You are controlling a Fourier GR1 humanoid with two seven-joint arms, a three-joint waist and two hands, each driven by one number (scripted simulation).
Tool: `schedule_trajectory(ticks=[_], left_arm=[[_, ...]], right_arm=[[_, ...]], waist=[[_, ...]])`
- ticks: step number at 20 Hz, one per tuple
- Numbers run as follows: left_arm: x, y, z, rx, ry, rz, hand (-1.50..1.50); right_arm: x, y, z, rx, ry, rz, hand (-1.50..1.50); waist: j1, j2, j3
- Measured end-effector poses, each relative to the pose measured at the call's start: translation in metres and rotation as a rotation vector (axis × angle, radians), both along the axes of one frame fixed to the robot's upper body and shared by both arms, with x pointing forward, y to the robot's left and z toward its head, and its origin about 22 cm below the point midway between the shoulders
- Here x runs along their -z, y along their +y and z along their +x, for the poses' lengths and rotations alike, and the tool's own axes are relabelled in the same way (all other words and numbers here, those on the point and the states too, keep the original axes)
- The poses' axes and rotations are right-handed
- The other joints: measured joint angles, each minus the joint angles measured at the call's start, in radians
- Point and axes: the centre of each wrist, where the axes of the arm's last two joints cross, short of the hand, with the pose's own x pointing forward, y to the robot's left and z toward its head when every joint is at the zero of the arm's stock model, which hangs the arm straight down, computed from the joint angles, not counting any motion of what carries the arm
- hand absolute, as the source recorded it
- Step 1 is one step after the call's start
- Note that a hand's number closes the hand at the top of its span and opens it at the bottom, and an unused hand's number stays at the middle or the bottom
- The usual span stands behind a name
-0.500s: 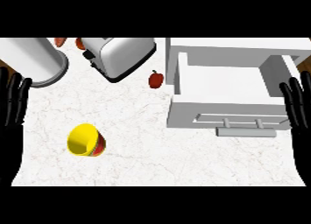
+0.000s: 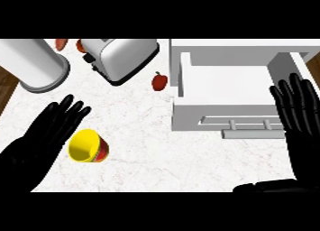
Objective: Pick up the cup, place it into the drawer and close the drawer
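Right now the L hand (image 2: 46,135) is released, fingers straight, just left of the cup (image 2: 89,145); can't tell if they touch. Cup lies tipped on its side on the counter (image 2: 162,158), yellow inside, red outside, well apart from the open white drawer (image 2: 222,85). R hand (image 2: 299,113) also released, fingers up, over the drawer's right side. Toaster (image 2: 119,58) + red pepper (image 2: 160,81) sit at the back
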Motion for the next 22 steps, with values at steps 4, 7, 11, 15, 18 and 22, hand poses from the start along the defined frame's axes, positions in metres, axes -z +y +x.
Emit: schedule_trajectory(ticks=[4, 7, 11, 15, 18, 22], left_arm=[[0.004, 0.021, 0.002, 0.127, 0.056, -0.030, -1.50], [0.006, 0.033, 0.010, 0.169, 0.085, -0.046, -1.50], [0.004, 0.034, 0.005, 0.196, 0.101, -0.054, -1.50], [0.001, 0.038, 0.011, 0.197, 0.115, -0.051, -1.50], [0.006, 0.038, 0.010, 0.190, 0.125, -0.046, -1.50], [0.008, 0.043, 0.017, 0.169, 0.137, -0.034, -1.50]], right_arm=[[-0.001, 0.002, 0.005, -0.025, 0.021, 0.013, -1.50], [-0.002, -0.002, 0.010, -0.029, 0.029, 0.019, -1.50], [0.000, -0.002, 0.014, -0.028, 0.027, 0.024, -1.50], [-0.001, -0.003, 0.015, -0.038, 0.028, 0.026, -1.50], [-0.005, -0.006, 0.011, -0.036, 0.026, 0.024, -1.50], [-0.004, -0.001, 0.018, -0.031, 0.018, 0.028, -1.50]], waist=[[0.004, -0.001, 0.003], [0.004, -0.002, 0.004], [0.005, -0.002, 0.005], [0.005, -0.003, 0.005], [0.005, -0.003, 0.005], [0.005, -0.003, 0.005]])
